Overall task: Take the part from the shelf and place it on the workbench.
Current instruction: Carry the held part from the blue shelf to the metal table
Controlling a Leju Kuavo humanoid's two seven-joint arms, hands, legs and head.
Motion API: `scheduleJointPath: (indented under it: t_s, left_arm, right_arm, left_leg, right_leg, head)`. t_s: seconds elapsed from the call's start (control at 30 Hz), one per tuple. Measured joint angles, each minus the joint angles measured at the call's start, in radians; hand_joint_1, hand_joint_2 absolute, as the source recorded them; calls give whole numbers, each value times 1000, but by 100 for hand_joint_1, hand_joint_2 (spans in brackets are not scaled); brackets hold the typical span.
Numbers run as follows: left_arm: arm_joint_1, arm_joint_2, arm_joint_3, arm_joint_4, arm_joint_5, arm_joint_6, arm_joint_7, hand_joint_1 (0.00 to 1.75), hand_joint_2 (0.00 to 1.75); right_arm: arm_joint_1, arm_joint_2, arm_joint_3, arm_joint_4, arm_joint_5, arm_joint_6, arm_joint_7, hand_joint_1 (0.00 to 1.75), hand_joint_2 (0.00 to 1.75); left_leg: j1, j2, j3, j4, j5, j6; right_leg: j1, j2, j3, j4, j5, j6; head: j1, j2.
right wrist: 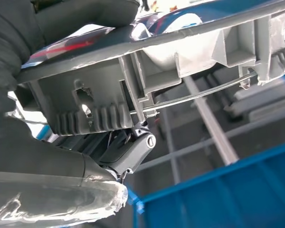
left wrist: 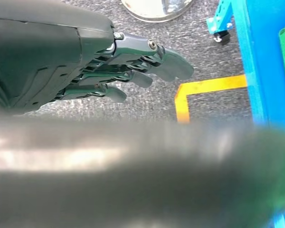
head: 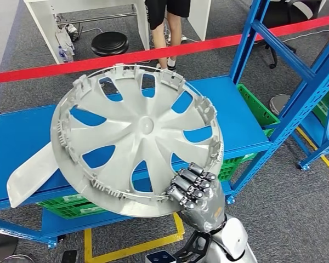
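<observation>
The large round grey plastic wheel cover with open spokes (head: 137, 137) is in the air, tilted, in front of the blue metal shelf (head: 22, 137), and its inner side with the clips faces up toward the head camera. Its far rim is higher and its near rim is lower. The right hand (head: 193, 189) grasps it at the near-right part of the rim: the dark fingers (head: 192, 178) lie over the top of the rim, and in the right wrist view the thumb (right wrist: 134, 152) presses on the smooth outer side of the cover (right wrist: 98, 114). So the whole weight of the disc lies to the left and forward of this one grip, and I judge it can turn or slip during the carry.

The left hand (left wrist: 116, 66) hangs low over the grey carpet, near a yellow floor line (left wrist: 205, 88), with fingers stretched, apart and holding nothing. It is well away from the cover.

A white flat curved plastic piece (head: 30, 175) lies at the near-left edge of the shelf. A person's legs (head: 165, 27) stand behind the red barrier tape (head: 113, 59). The workbench I cannot identify
</observation>
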Motion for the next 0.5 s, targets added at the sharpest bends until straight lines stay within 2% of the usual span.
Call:
scheduleJointPath:
  t_s: [0.1,0.17,0.2,0.27,0.3,0.33,0.37,0.43,0.5]
  left_arm:
    - [1,-1,0,1,10,-14,-20,0,175]
    - [0,-6,-1,1,14,-9,-25,0,175]
    - [0,-8,-1,1,15,-4,-26,0,175]
    - [1,-11,-2,1,15,5,-27,0,175]
    - [2,-12,-3,2,16,9,-27,0,175]
    - [2,-13,-4,2,16,13,-27,0,175]
    - [3,-15,-5,2,16,16,-27,0,175]
    - [4,-18,-7,2,16,21,-27,0,175]
    - [3,-19,-11,3,16,25,-28,0,175]
  right_arm:
    - [26,10,-13,-24,-103,0,-6,175,175]
    - [44,9,-18,-33,-159,0,-6,175,175]
    - [51,8,-20,-35,-179,0,-7,175,175]
    - [62,3,-20,-35,-206,0,-9,175,175]
    - [68,0,-20,-35,-214,0,-10,175,175]
    - [75,-4,-20,-34,-219,0,-10,175,175]
    - [79,-8,-20,-34,-223,0,-10,175,175]
    - [84,-13,-20,-34,-228,0,-10,175,175]
    - [85,-17,-19,-34,-230,0,-8,175,175]
  left_leg:
    - [-2,0,0,-6,13,12]
    - [3,3,4,-27,33,23]
    - [6,6,4,-37,41,28]
    - [7,8,-2,-38,46,32]
    - [7,9,-5,-36,46,32]
    - [7,9,-8,-33,46,31]
    - [7,9,-9,-30,45,30]
    - [10,8,-11,-20,40,22]
    - [9,6,-19,-9,33,10]
  right_leg:
    - [-3,-1,2,-9,12,12]
    - [-2,0,-10,1,-2,20]
    - [-2,0,-25,33,-26,22]
    - [-6,0,-74,153,-89,27]
    - [-8,0,-96,212,-111,29]
    - [-10,0,-106,246,-117,32]
    - [-12,-1,-99,243,-103,35]
    - [-18,-2,-37,138,-48,39]
    - [-17,0,25,38,-23,37]
  head:
    - [0,0]
    - [2,0]
    - [4,0]
    - [7,0]
    - [7,0]
    - [7,0]
    - [7,0]
    - [7,0]
    - [9,0]
